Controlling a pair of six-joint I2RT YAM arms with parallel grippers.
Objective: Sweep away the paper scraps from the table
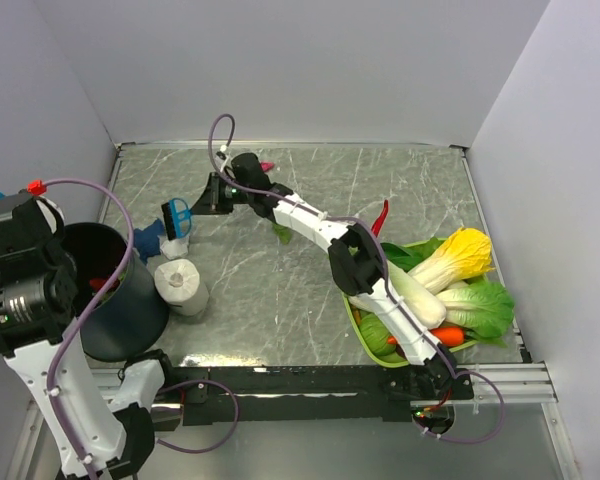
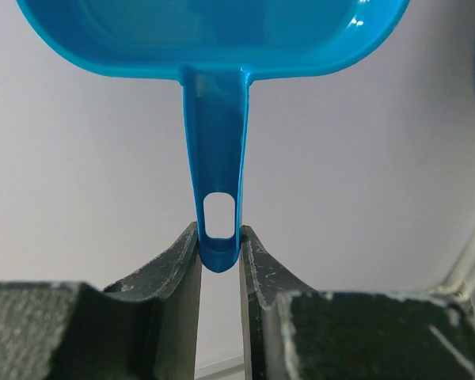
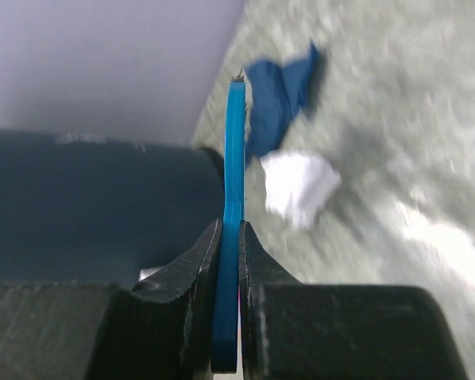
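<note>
Paper scraps lie toward 9 o'clock on the table [image 1: 310, 290]. The overhead view shows a blue scrap [image 1: 148, 240] and a white scrap [image 1: 175, 247] touching each other beside the dark bin [image 1: 115, 300]. A green scrap [image 1: 281, 234] sits near the middle, partly under the right arm, and a magenta scrap [image 1: 268, 163] peeks out at 12 o'clock behind the right gripper [image 1: 208, 195].

The right wrist camera adds the grip: both fingers are pressed flat on the thin handle of a blue brush [image 3: 234, 158], seen edge-on. The blue and white scraps lie at 1 o'clock of the handle and the bin wall at 9 o'clock.

Only the left wrist camera shows the left gripper [image 2: 219, 237] clearly. Its fingers pinch the tip of a blue dustpan [image 2: 214, 39] handle, and the pan is raised against the white wall.

A white tissue roll [image 1: 180, 282] stands just at 6 o'clock of the two scraps, against the bin. At 3 o'clock a green tray [image 1: 358, 325] of vegetables sits under the right arm, with a red chilli [image 1: 381, 215] at its far edge.
</note>
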